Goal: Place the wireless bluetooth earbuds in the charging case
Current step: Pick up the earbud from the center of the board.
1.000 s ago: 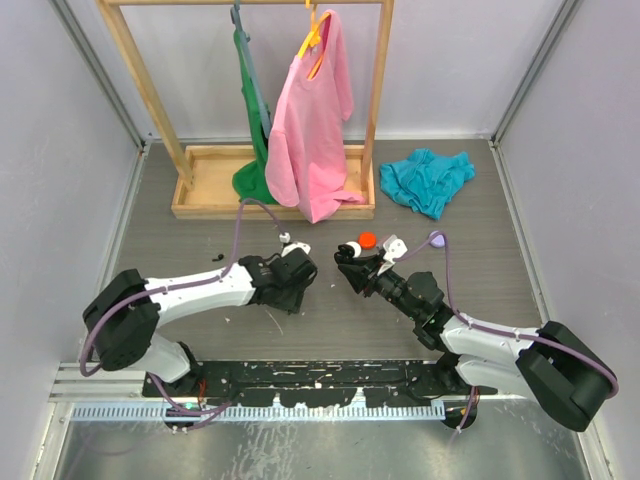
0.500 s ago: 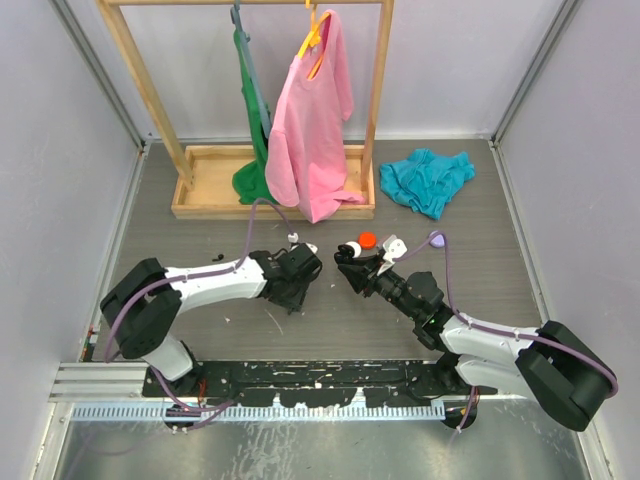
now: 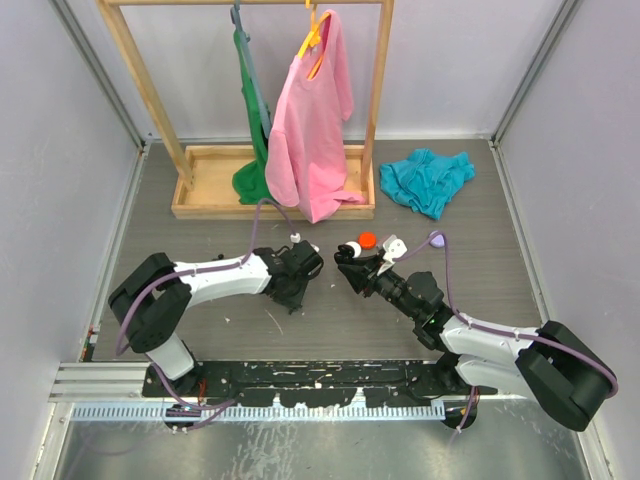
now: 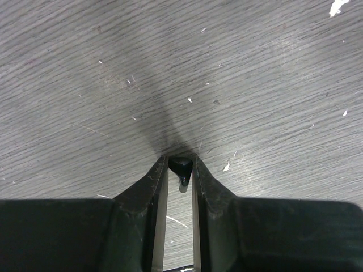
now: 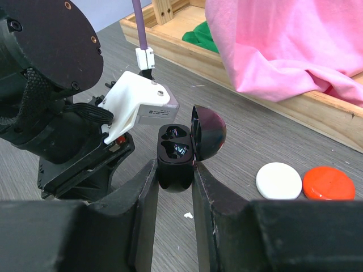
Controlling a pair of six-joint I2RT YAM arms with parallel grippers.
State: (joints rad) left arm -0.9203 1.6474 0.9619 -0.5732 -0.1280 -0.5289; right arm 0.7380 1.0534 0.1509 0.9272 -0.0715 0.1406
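Note:
In the left wrist view my left gripper is pressed down to the grey table and shut on a tiny black earbud, whose stem points back between the fingers. My right gripper is shut on the black charging case, held upright above the table. Its lid is open to the right, and both sockets look empty. In the top view the left gripper and the right gripper face each other at mid-table, a short gap apart.
A white round case and a red one lie just beyond the right gripper. A wooden clothes rack with a green and a pink garment stands at the back, and a teal cloth lies at the back right.
My left gripper has shifted slightly right and closed its fingers on the black earbud. The right arm and the case have not moved.

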